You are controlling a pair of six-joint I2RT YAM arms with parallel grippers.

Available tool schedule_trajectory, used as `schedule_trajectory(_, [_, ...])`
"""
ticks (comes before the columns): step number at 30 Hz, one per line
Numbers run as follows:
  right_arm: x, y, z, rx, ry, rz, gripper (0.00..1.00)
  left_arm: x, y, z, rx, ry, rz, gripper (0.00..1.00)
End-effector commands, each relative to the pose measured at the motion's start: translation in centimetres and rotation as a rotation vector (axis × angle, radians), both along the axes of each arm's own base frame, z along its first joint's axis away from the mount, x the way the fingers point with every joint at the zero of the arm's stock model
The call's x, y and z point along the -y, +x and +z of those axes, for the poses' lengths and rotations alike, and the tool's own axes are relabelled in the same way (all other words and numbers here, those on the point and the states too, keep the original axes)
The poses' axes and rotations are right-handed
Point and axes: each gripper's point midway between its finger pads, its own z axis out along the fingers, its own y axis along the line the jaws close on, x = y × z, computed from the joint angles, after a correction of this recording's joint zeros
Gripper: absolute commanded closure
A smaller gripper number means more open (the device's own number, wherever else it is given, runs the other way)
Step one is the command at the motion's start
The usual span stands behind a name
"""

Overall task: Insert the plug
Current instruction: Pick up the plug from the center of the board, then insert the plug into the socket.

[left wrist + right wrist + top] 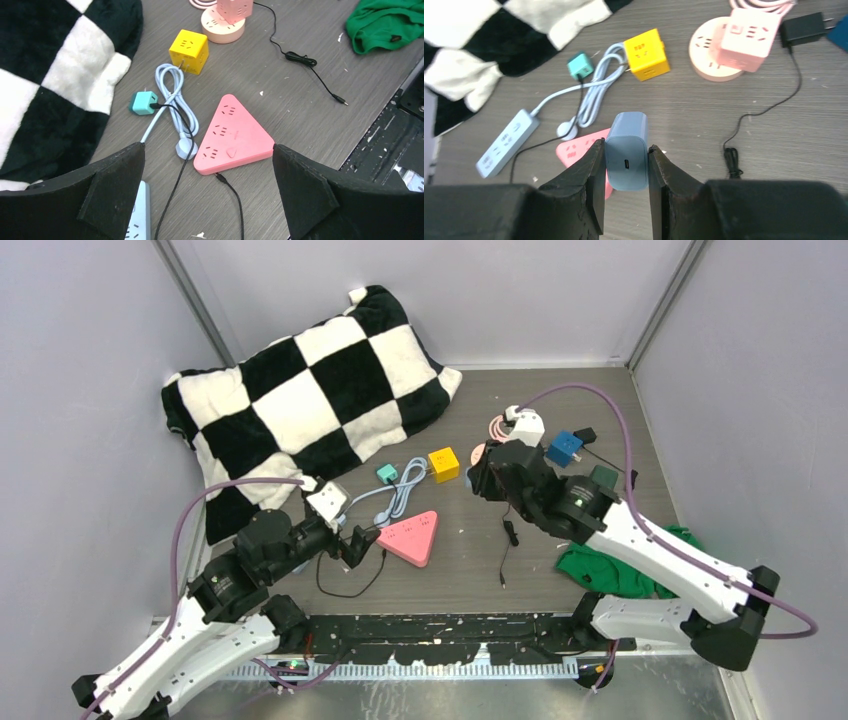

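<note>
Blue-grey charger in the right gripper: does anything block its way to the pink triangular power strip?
Nothing visible does. The charger is clamped in the right gripper, and the pink strip's socket face lies uncovered. The open left gripper sits beside the strip, not over it; a black cable meets only its near edge.

Left end effector point(208, 146) agape

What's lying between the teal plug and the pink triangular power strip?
A looped pale blue cable lies between the teal plug and the pink power strip, with a thin black cord from the plug crossing it. The left wrist view shows it clearest.
</note>
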Motion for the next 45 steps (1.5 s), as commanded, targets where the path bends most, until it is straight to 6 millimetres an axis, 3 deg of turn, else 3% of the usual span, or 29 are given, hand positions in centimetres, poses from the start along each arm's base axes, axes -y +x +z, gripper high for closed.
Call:
schedule_trajectory(1, [2.7, 3.1, 0.3, 0.024, -0.094, -0.21, 0.99, -1.0, 0.6, 0.5, 0.013, -0.007, 0.068, 0.0])
schedule_trajectory(11, [3.8, 9.3, -3.1, -0.171, 0.038, -0.373, 1.0, -0.8, 0.6, 0.2, 0.006, -0.002, 0.058, 0.0])
schedule_trajectory(16, [5.2, 12.0, -4.2, -0.222, -0.043, -0.476, 0.99, -0.9, 0.6, -0.2, 0.0, 0.006, 0.062, 0.0])
schedule_trajectory(22, [4.8, 14.6, -5.4, -0.259, -0.112, -0.495, 0.99, -0.9, 0.5, -0.2, 0.0, 0.003, 0.059, 0.0])
schedule_trajectory(27, [3.9, 16.7, -7.8, -0.325, -0.093, -0.476, 0.99, -1.1, 0.4, 0.0, 0.012, -0.008, 0.062, 0.0])
schedule_trajectory(36, [3.2, 18.2, -12.7, -0.453, -0.109, -0.446, 0.99, -1.9, 0.4, 0.6, 0.044, -0.034, 0.095, 0.0])
schedule_trajectory(45, [3.8, 19.1, -15.0, -0.502, -0.122, -0.444, 0.99, -1.9, 0.2, 0.8, 0.053, -0.048, 0.083, 0.0])
